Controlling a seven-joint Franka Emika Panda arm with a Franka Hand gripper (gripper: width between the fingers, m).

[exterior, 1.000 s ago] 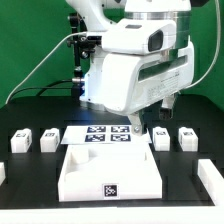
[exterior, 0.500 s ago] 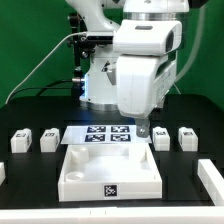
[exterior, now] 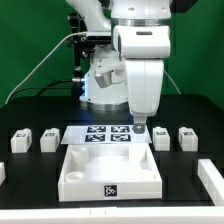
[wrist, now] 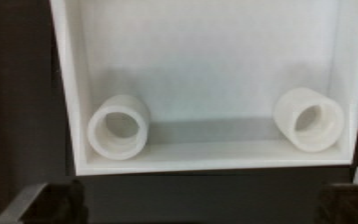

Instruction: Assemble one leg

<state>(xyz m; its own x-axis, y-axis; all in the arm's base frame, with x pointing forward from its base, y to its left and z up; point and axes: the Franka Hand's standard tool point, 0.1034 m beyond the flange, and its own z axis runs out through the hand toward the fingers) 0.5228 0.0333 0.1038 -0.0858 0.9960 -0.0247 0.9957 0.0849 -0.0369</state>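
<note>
Gripper (exterior: 140,126) hangs tip-down just right of centre in the exterior view, over the right end of the marker board (exterior: 100,135). Contact with the board: none.

Wrist view: fingers (wrist: 41,204) sit at opposite sides of the frame, jaws wide, nothing between them. Beyond them lies the white panel (exterior: 80,188), with one round socket (wrist: 117,128) and a second socket (wrist: 309,118) against its raised wall.

Nearest leg (exterior: 161,138) stands on the black table (exterior: 30,195) just beside the gripper toward the exterior view's right, apart from it. A second leg (exterior: 186,137) stands further right. A third leg (exterior: 48,139) and a fourth leg (exterior: 22,140) are at mid-left.

The panel's back edge is just beside the marker board. Bare table strips run along both panel sides.
</note>
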